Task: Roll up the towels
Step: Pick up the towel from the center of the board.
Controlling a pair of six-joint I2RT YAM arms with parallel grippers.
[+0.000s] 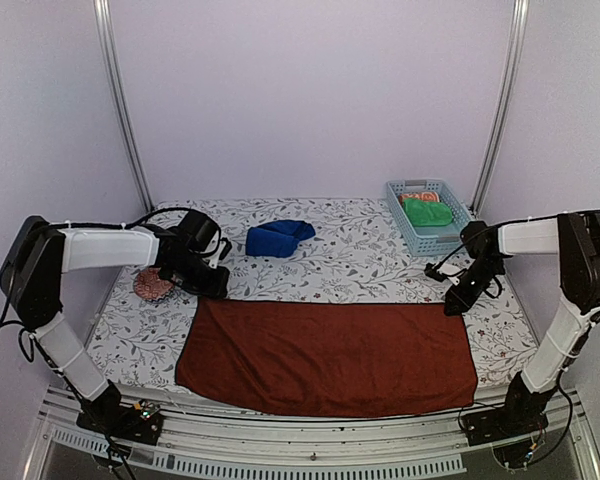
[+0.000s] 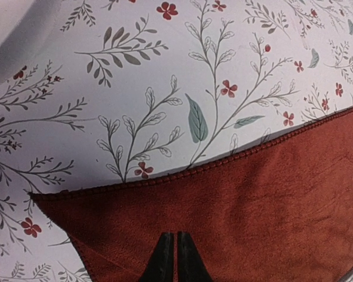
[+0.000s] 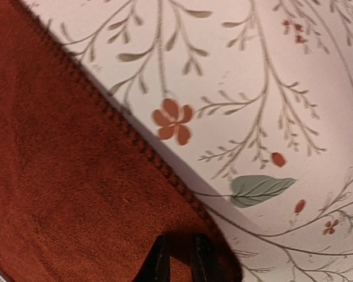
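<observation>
Orange cloth half behind left arm; brick-red towel cropped in wrist views

You have two towels: one brick-red towel stretching between both grippers, and one blue towel beyond the left gripper. Two other cloths, one green cloth and one orange patterned cloth, share the single basket beyond the right gripper. One round pinkish object lies beside the left gripper. You have two arms, two grippers and one floral table cover.
</observation>
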